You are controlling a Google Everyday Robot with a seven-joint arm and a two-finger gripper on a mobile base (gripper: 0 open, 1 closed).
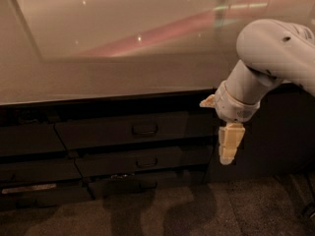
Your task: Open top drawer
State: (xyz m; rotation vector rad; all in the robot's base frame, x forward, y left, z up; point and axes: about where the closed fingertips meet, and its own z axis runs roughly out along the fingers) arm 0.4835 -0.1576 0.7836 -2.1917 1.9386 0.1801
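One glossy countertop (123, 68) overhangs the shut top drawer (98, 132); the gripper (215, 132) hangs at its right, fingers (231, 141) spread.

So the counter (123, 77) ran across the whole upper part of the shot, with drawers stacked under its front edge. The top drawer (98, 132) sat right below the counter lip, with its handle (144, 130) at the middle. Two shorter drawers (118, 162) sat under it, one below the other. More drawer fronts (27, 139) were off to the left. The arm (275, 53) came in from the right, over the counter edge. The gripper (229, 141) hung down from it just right of the top drawer's end, in front of the cabinet (283, 132), above the floor (197, 210) and well apart from the handle.
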